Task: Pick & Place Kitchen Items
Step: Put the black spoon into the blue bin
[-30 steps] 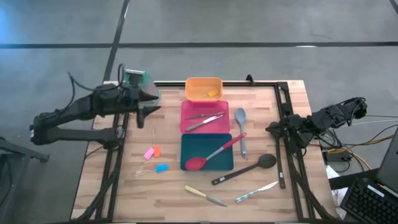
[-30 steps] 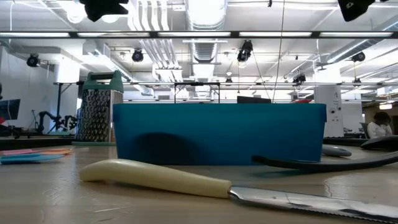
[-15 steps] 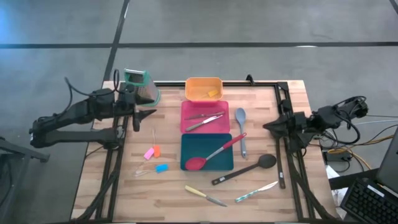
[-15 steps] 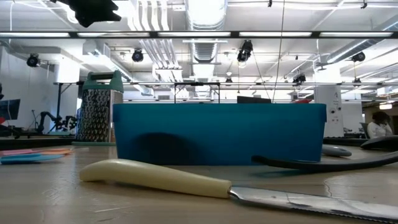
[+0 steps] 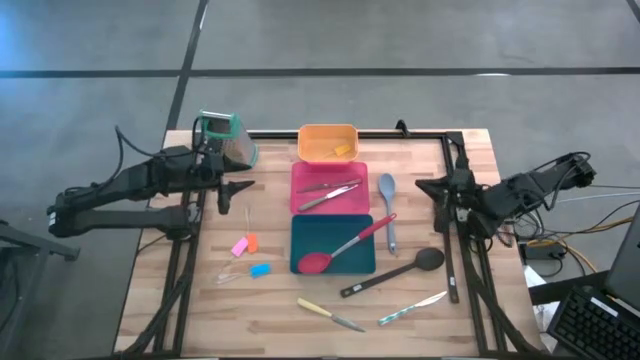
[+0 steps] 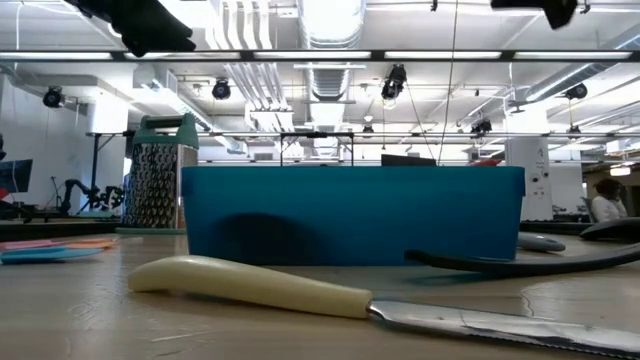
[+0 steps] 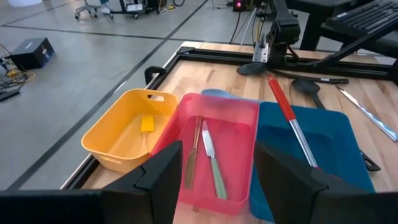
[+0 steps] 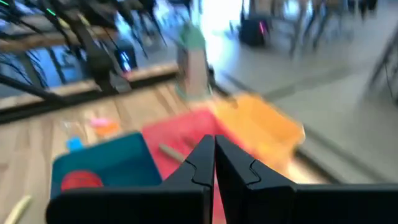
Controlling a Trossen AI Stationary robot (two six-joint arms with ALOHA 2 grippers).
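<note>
My left fingers [image 7: 214, 180] spread, empty, hovering at desk's left edge near grater [image 5: 222, 135]. Right fingers [image 8: 214, 163] pressed shut, empty, at right edge. Black spoon [image 5: 395, 272] loose on desk right of teal tray [image 5: 331, 258]: likely light, stiff, smooth; grip mid-handle.

A teal tray [image 6: 352, 214] stands broadside across the middle of the table. In front of it lies a knife [image 6: 340, 296] with a cream handle, blade running off toward the right. A black long spoon [image 6: 520, 262] lies at the tray's right front corner, a grey spoon [image 6: 540, 241] just behind it. Left of the tray, farther back, stands the green-topped grater [image 6: 158, 175]; flat pink and blue pieces [image 6: 50, 248] lie farther left. Dark arm parts hang above the tray at both top corners.
</note>
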